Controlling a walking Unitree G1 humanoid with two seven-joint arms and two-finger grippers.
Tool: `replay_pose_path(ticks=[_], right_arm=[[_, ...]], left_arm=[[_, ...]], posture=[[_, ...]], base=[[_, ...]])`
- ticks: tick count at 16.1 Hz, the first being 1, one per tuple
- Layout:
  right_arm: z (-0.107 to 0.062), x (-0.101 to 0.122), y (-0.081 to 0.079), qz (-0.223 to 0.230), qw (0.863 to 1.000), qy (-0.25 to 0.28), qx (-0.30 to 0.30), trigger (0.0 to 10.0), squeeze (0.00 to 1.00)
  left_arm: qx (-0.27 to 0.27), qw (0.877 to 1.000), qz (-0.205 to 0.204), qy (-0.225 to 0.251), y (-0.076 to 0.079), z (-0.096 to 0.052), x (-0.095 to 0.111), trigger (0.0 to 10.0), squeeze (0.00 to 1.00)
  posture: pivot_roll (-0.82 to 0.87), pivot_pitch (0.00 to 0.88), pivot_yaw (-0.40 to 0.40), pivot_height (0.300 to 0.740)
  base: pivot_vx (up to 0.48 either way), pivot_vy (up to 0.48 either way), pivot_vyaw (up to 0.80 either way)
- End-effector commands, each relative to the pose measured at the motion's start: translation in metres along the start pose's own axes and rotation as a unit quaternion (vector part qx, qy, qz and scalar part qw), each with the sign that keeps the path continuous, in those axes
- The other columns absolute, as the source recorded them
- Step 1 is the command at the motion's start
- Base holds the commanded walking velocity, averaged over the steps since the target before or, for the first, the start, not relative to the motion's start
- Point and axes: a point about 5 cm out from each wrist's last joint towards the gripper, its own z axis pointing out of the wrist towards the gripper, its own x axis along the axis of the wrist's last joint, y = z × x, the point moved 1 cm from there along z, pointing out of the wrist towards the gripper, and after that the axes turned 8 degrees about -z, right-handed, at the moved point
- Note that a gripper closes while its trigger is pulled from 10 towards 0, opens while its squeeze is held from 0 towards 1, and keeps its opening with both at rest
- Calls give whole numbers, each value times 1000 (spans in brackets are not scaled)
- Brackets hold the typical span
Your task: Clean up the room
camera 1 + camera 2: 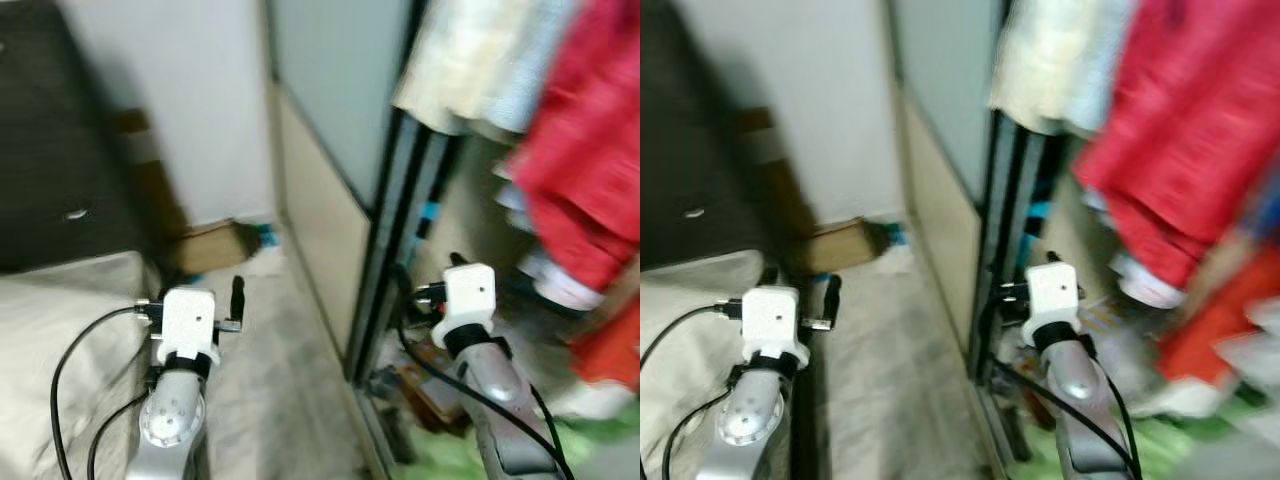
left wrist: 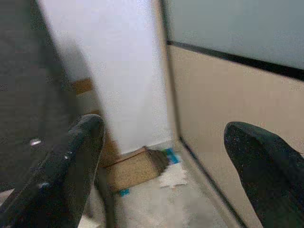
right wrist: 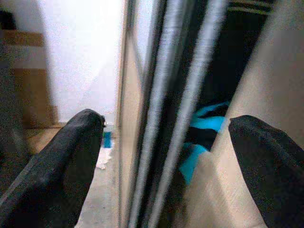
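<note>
My left gripper [image 2: 164, 142] is open and holds nothing; it is raised over the floor beside the bed, pointing toward the room's corner. Its black finger [image 1: 237, 297] sticks up past the white wrist block. My right gripper [image 3: 166, 142] is also open and holds nothing, pointing at the edge of the sliding wardrobe door [image 1: 330, 190]. A cardboard box [image 1: 210, 245] lies on the floor in the corner, with white and blue scraps [image 2: 172, 173] beside it. Turquoise cloth [image 3: 206, 130] lies inside the wardrobe, low down.
A bed with a beige cover [image 1: 60, 330] is at my left, with a dark panel [image 1: 50, 150] behind it. Red and pale garments [image 1: 590, 170] hang in the open wardrobe at right. Clutter and something green [image 1: 450, 450] lie on the wardrobe floor. The pictures are blurred.
</note>
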Motion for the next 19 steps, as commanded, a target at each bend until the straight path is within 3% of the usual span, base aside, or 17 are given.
replay_pose_path(ticks=[1,8,14,19], right_arm=[[2,3,-4,0,1000,7,4,10000,0],[3,4,-3,-13,1000,9,5,10000,0],[0,4,-1,-24,1000,10,6,10000,0],[0,2,0,-22,1000,8,3,10000,0]], left_arm=[[2,1000,4,1,-3,3,1,10000,0],[4,1000,7,8,-3,1,2,10000,0],[-14,1000,-2,6,6,1,3,10000,0],[-11,1000,-4,4,2,1,3,10000,0]], posture=[[13,10,-30,740],[20,28,-37,740],[11,40,-33,740],[22,40,-30,740]], base=[[0,0,800],[0,0,800],[0,0,800],[0,0,800]])
